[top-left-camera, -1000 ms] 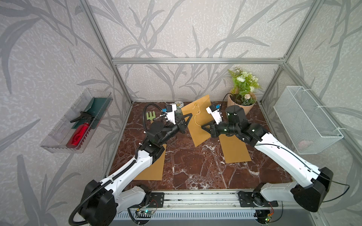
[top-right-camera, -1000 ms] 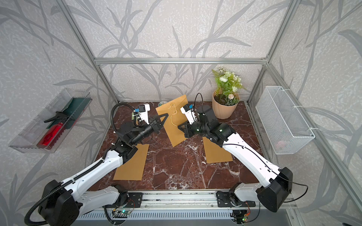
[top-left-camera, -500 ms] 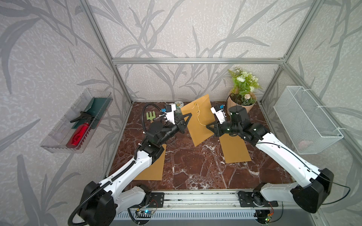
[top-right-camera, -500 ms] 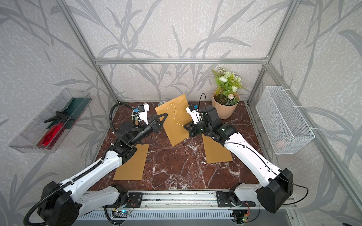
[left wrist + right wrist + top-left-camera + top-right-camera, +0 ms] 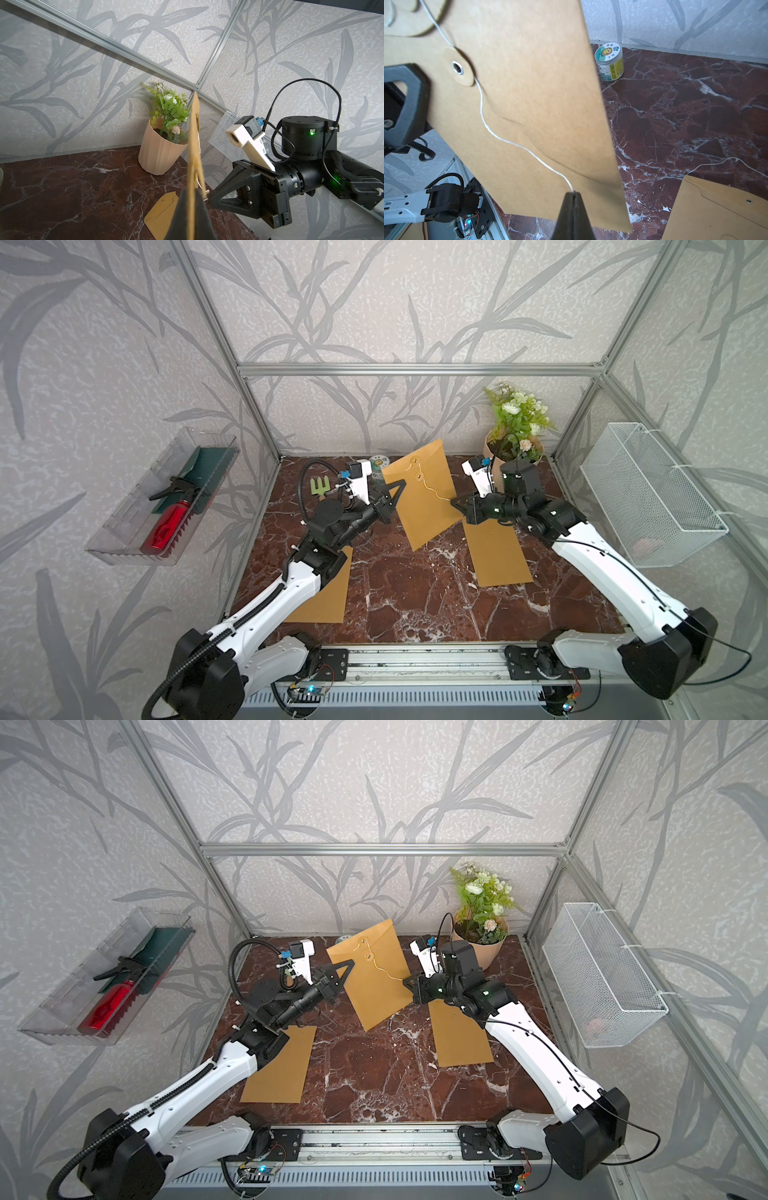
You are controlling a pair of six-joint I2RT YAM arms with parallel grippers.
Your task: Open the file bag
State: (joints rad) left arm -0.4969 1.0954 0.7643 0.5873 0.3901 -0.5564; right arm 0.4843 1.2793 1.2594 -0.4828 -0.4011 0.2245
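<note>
**File bag held up, both jaws pinched shut**

Left gripper (image 5: 192, 200) jaws are clamped on the file bag (image 5: 424, 497) edge. Right gripper (image 5: 572, 195) jaws are pressed together on its white string (image 5: 508, 142), which curves back to the lower button. We see the bag lifted off the marble top (image 5: 415, 597), tilted, btw. the two arms. A flat envelope (image 5: 496, 556) lies below the right arm, and a second envelope (image 5: 328, 597) is partly under the left arm. The flower pot (image 5: 160, 153) stands in the back corner. Only the right wrist view shows the jar (image 5: 609, 62) whole; in both top views it's mostly hidden. Flap: we can't tell if it's open.
</note>
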